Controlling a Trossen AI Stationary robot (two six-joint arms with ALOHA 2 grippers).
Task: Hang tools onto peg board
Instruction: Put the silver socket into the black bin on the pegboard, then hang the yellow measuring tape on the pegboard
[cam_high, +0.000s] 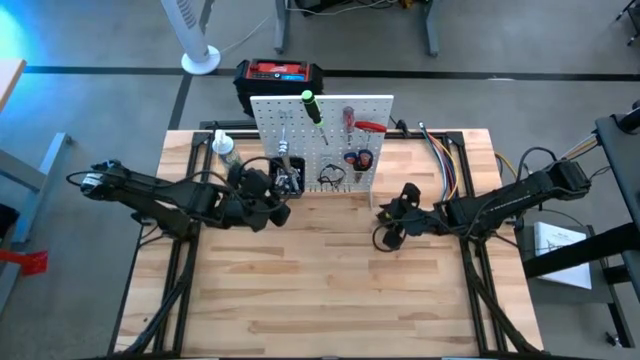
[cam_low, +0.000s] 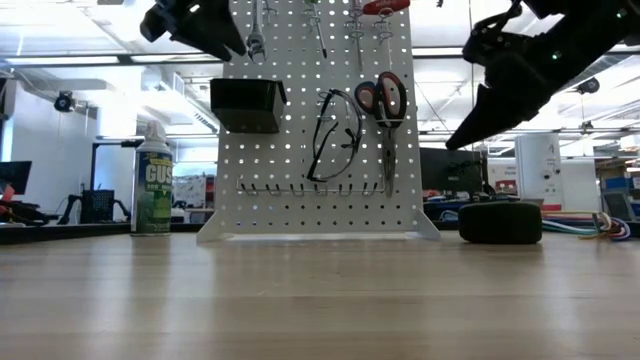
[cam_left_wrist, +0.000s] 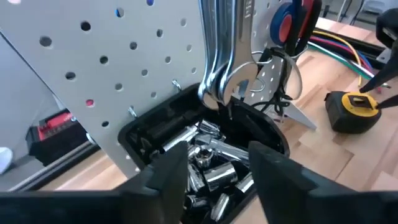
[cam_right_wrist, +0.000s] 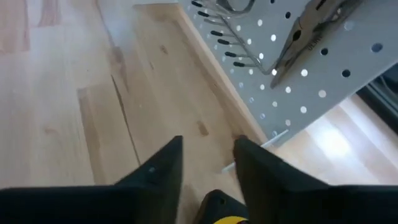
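Note:
The white peg board stands upright at the table's far middle. On it hang a green-handled screwdriver, a red-handled screwdriver, red-handled pliers, black-framed glasses and silver wrenches. Its black bin holds several silver sockets. My left gripper is open and empty just above the bin. A yellow and black tape measure rests on the table to the right of the board. My right gripper is open and empty, raised above the tape measure.
A green-labelled bottle stands on the table left of the board. A red-and-black box sits behind the board. Coloured cables run along the far right of the table. The near half of the wooden table is bare.

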